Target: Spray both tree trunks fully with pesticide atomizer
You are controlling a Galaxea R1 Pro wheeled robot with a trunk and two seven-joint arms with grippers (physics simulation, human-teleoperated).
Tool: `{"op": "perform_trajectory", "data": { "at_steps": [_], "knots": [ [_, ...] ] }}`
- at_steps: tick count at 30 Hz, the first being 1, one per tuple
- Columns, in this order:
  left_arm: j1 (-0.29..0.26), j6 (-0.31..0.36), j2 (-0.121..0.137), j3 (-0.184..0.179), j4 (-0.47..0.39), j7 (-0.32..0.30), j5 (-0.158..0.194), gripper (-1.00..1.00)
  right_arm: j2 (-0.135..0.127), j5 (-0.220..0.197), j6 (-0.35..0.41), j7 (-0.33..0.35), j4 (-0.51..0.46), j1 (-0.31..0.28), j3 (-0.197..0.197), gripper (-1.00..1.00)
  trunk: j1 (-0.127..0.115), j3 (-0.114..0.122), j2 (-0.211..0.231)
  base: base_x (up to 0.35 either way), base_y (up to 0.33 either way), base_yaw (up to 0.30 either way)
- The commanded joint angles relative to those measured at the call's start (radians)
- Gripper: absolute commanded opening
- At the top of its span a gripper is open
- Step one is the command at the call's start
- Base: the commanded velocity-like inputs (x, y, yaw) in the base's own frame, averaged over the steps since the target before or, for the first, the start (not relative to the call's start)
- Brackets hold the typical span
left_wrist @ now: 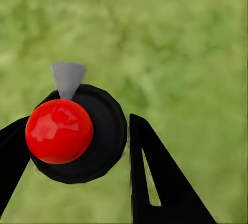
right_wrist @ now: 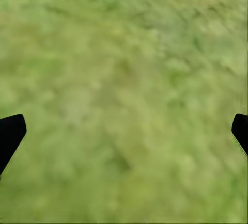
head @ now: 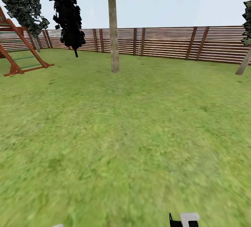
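Head view puts a tree trunk (head: 113, 38) at twelve o'clock — we drive straight, left gripper (left_wrist: 77, 146) clamping the atomizer (left_wrist: 77, 131), right gripper (right_wrist: 124, 131) spread wide.

The garden is a wide green lawn (head: 125, 132) closed by a brown slatted fence (head: 167, 42). One tree (head: 113, 24) stands upright near the middle, with a straight, bare grey-brown trunk. A second trunk (head: 243, 64) leans at the right edge. The floor is blurry grass.
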Motion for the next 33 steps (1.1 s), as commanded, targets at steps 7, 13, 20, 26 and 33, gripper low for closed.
{"op": "perform_trajectory", "data": {
  "at_steps": [7, 13, 20, 26, 33],
  "knots": [
    [0.001, -0.004, 0.0, -0.008, -0.001, 0.002, 0.005, -1.0, 0.0, 0.011, -0.002, -0.005, 0.001, 0.0, -0.006, 1.0, 0.0, -0.001, 0.0, 0.339, 0.0, 0.0],
    [0.001, -0.003, -0.002, -0.008, 0.0, 0.003, 0.004, -1.0, 0.0, 0.011, -0.002, -0.005, 0.001, 0.0, -0.006, 1.0, 0.0, -0.001, 0.0, 0.339, 0.0, 0.0],
    [0.001, -0.003, -0.002, -0.008, -0.001, 0.003, 0.004, -1.0, 0.0, 0.011, -0.002, -0.005, 0.001, -0.001, -0.006, 1.0, 0.0, -0.001, 0.0, 0.339, 0.0, 0.0],
    [0.001, -0.003, -0.004, -0.008, -0.001, 0.003, 0.003, -1.0, 0.0, 0.011, -0.002, -0.005, 0.001, 0.0, -0.006, 1.0, 0.0, -0.001, 0.0, 0.339, 0.0, 0.0],
    [0.001, -0.003, -0.004, -0.008, -0.001, 0.003, 0.004, -1.0, 0.0, 0.011, -0.002, -0.005, 0.001, -0.001, -0.006, 1.0, 0.0, -0.001, 0.0, 0.339, 0.0, 0.0]
  ]
}}
